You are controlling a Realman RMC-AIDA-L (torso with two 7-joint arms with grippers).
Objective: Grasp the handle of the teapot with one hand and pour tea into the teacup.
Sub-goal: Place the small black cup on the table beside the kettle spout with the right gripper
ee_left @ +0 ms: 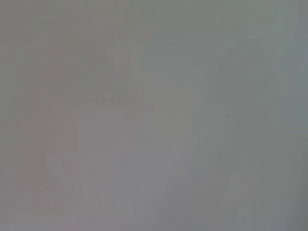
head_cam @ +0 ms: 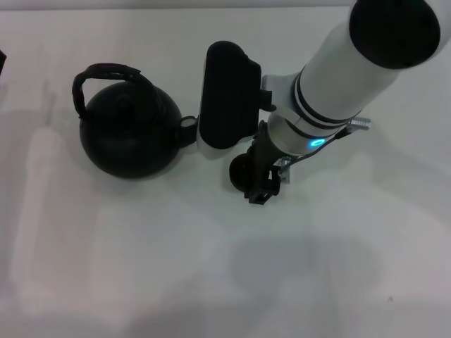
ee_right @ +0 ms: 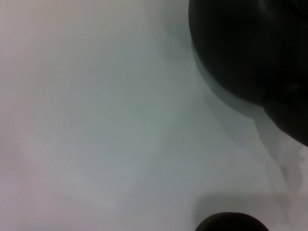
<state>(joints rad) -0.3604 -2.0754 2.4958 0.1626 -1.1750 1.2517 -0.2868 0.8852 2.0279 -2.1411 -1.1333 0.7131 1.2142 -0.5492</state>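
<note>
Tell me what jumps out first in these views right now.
The big round black teapot sits on the white table toward the robot's left, its arched handle free and its spout facing the right arm. The right gripper hangs beside that spout, its white arm coming in from the far right corner. The small dark teacup sits partly hidden under that wrist.

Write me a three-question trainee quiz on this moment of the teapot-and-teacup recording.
1. True or false: the right gripper grips the dark arched handle of the round matte black teapot.
2. The tiny dark round teacup sits: A) on the teapot's left side, B) on the teapot's right side, partly hidden under the right wrist, C) on top of the teapot.
3. Which arm is missing from the head view?
Key: 1 false; 2 B; 3 the left arm.
</note>
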